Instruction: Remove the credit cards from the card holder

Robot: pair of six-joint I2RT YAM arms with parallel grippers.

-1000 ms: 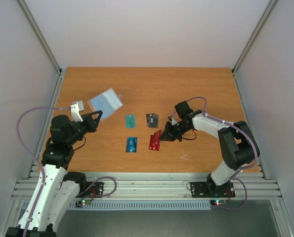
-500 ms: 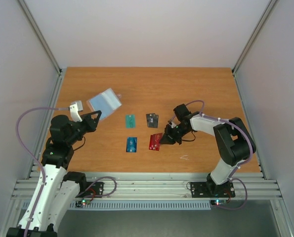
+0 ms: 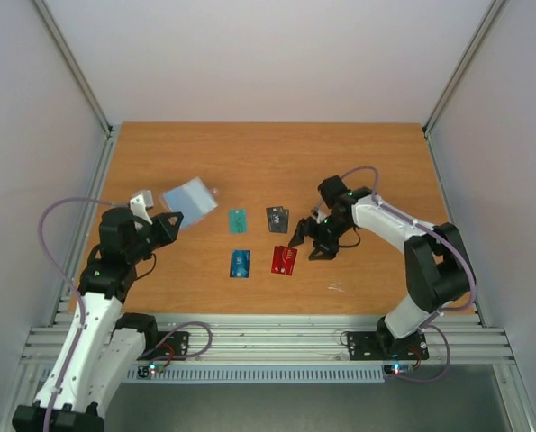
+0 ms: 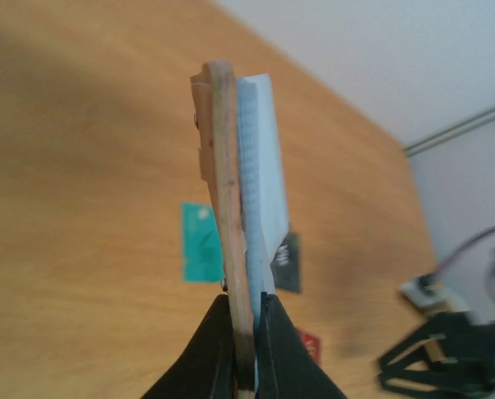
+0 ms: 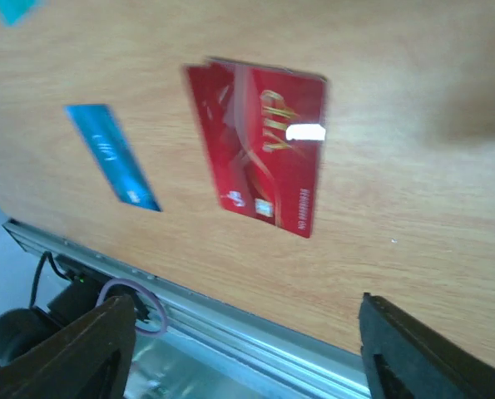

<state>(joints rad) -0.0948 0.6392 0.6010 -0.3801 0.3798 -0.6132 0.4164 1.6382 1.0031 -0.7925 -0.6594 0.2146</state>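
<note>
So the left gripper [image 3: 170, 220] is pinching the soft light blue folding card holder [image 3: 188, 198] by its lower edge, up over the left of the wooden table [image 3: 249, 153]. The right gripper [image 3: 309, 245] hangs spread above the thin red plastic cards [image 3: 284, 260]. Cards look light, stiff and slick, so I'd grab them by an edge.

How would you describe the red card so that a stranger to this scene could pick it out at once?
Start at the wooden table, where cards of four colours lie grouped near the middle. The red card is at the front right of the group, just beside the open right gripper. It is one of two overlapping red ones: its neighbours are blue, black and teal cards.
</note>
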